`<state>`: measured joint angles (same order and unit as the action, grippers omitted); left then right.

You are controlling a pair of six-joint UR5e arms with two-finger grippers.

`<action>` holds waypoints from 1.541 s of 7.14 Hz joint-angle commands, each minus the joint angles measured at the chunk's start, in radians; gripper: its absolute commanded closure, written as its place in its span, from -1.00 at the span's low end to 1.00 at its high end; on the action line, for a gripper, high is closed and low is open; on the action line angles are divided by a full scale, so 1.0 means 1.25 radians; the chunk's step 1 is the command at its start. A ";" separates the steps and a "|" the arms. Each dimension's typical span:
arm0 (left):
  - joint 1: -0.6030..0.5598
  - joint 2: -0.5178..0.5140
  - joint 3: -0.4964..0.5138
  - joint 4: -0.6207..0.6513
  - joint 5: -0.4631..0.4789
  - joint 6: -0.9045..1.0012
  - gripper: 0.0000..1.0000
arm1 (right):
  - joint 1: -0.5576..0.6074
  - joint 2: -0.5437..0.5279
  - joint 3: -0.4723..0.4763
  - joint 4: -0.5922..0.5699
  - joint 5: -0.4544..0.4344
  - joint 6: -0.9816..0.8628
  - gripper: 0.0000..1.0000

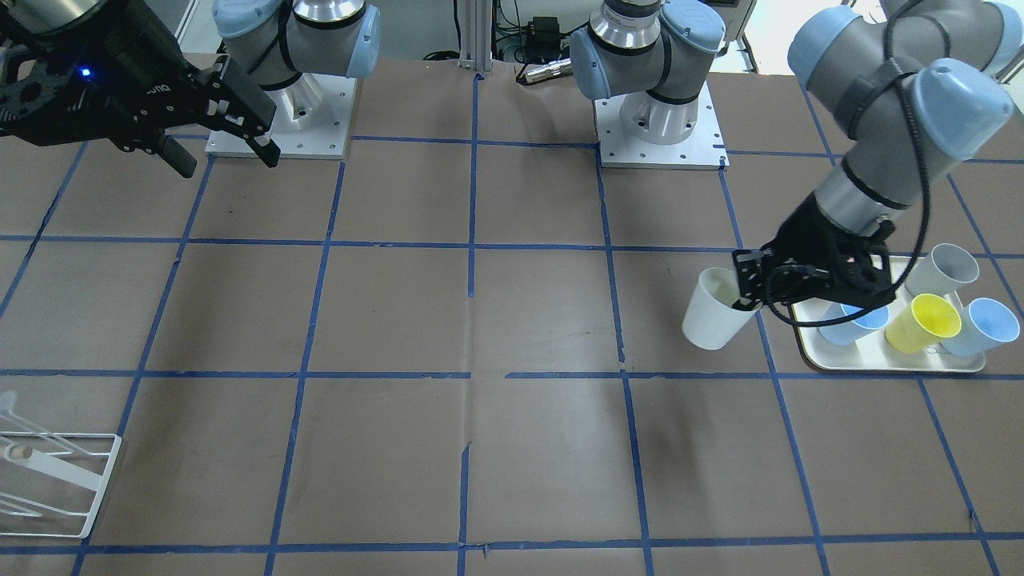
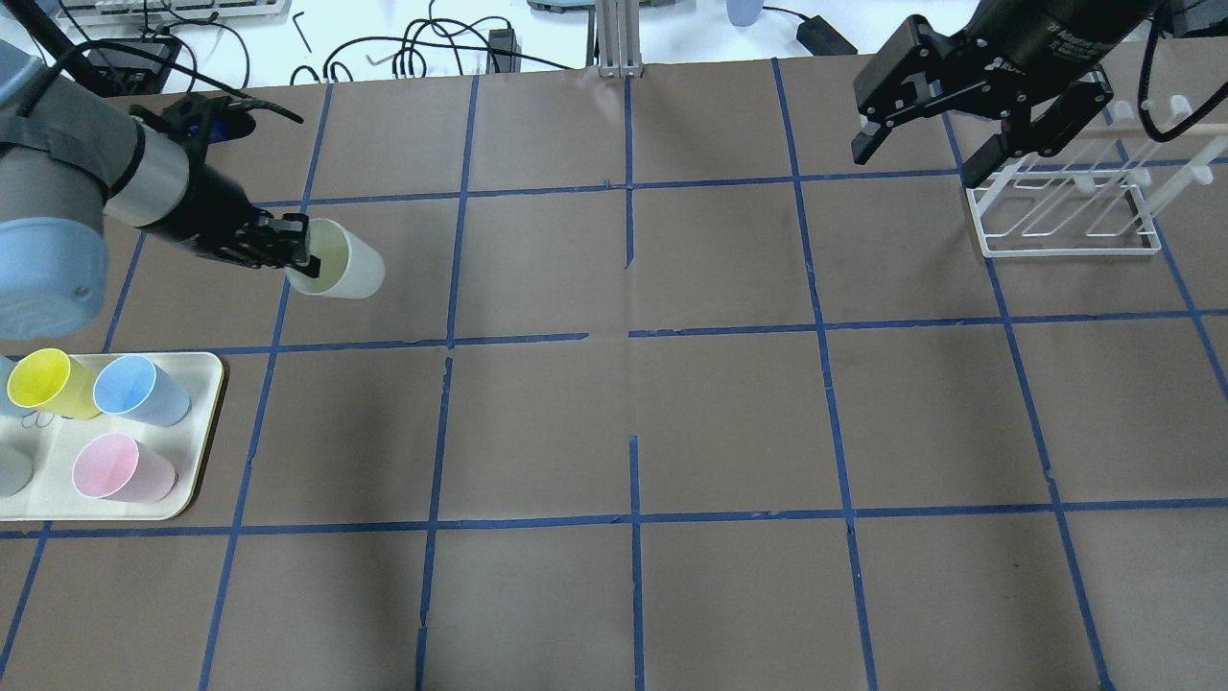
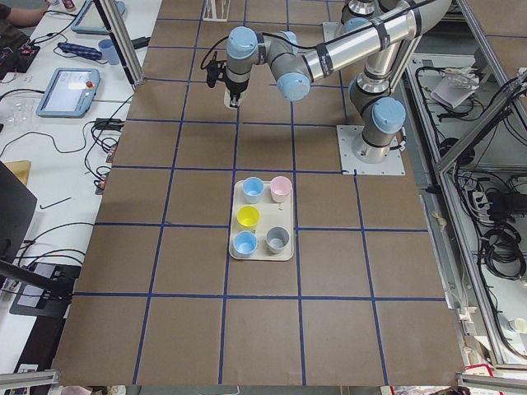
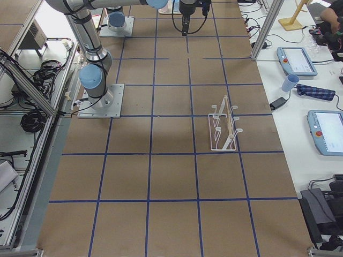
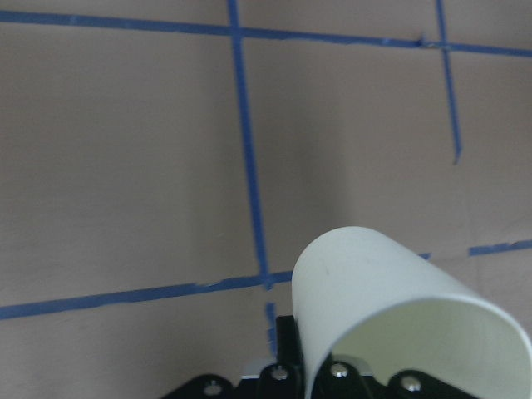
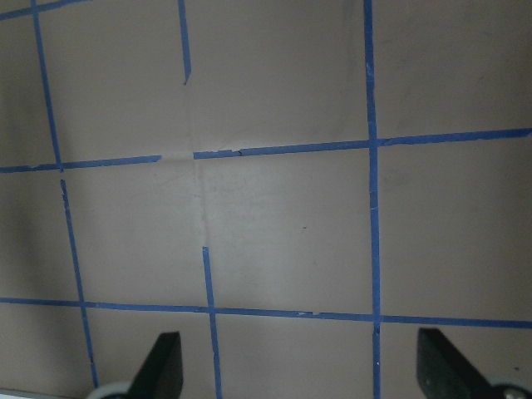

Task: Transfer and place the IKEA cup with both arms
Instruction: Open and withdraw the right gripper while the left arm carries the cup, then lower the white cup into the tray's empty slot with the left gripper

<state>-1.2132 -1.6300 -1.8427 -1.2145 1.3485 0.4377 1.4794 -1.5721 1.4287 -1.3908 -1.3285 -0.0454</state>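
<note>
**Cup in left hand, right hand empty far across**

You have the cup [image 2: 347, 268] pinched at its rim by the left hand [image 2: 303, 251], one finger inside the mouth and one outside the wall. It hangs just off the tray [image 2: 209, 389], on the left arm's side of the table [image 2: 633, 422], and looks lifted clear of the surface, though no view settles that.

Long axis: tilted well over. The mouth faces back into the left hand; the closed base points out toward the table's middle, so toward the other arm.

Right hand [image 2: 916, 161]: fingers spread wide, holding nothing, up near the rack [image 2: 1060, 251] on the far side. Well apart from the cup, with several grid squares between them.

Judgement: transfer is at the carry stage and the handover is already done. The relation to watch is that base-first axis. The left hand carries the cup to the tray next, while the right hand stays away, open and empty. Keep the tilt steady; a rim pinch may swivel
</note>
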 commanded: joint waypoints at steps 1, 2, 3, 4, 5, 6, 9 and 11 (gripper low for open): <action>0.364 -0.016 0.082 -0.145 0.154 0.505 1.00 | 0.079 -0.020 0.111 -0.242 -0.131 0.155 -1.00; 0.367 -0.014 0.083 -0.145 0.153 0.508 1.00 | 0.080 -0.019 0.112 -0.245 -0.131 0.158 -1.00; 0.367 -0.014 0.083 -0.145 0.155 0.509 1.00 | 0.079 -0.017 0.111 -0.242 -0.132 0.158 -1.00; 0.367 -0.010 0.083 -0.145 0.155 0.508 1.00 | 0.080 -0.017 0.112 -0.243 -0.131 0.157 -1.00; 0.367 -0.008 0.083 -0.145 0.155 0.509 1.00 | 0.079 -0.019 0.111 -0.242 -0.132 0.157 -1.00; 0.367 -0.010 0.083 -0.145 0.156 0.508 1.00 | 0.080 -0.017 0.112 -0.243 -0.133 0.157 -1.00; 0.374 -0.057 0.085 -0.134 0.230 0.515 1.00 | 0.079 -0.017 0.111 -0.239 -0.145 0.154 -1.00; 0.381 -0.094 0.106 -0.127 0.234 0.531 1.00 | 0.080 -0.019 0.112 -0.240 -0.152 0.150 -1.00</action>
<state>-0.7417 -1.7182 -1.7264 -1.3760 1.6317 1.0881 1.5789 -1.5940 1.5686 -1.6903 -1.5116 0.1450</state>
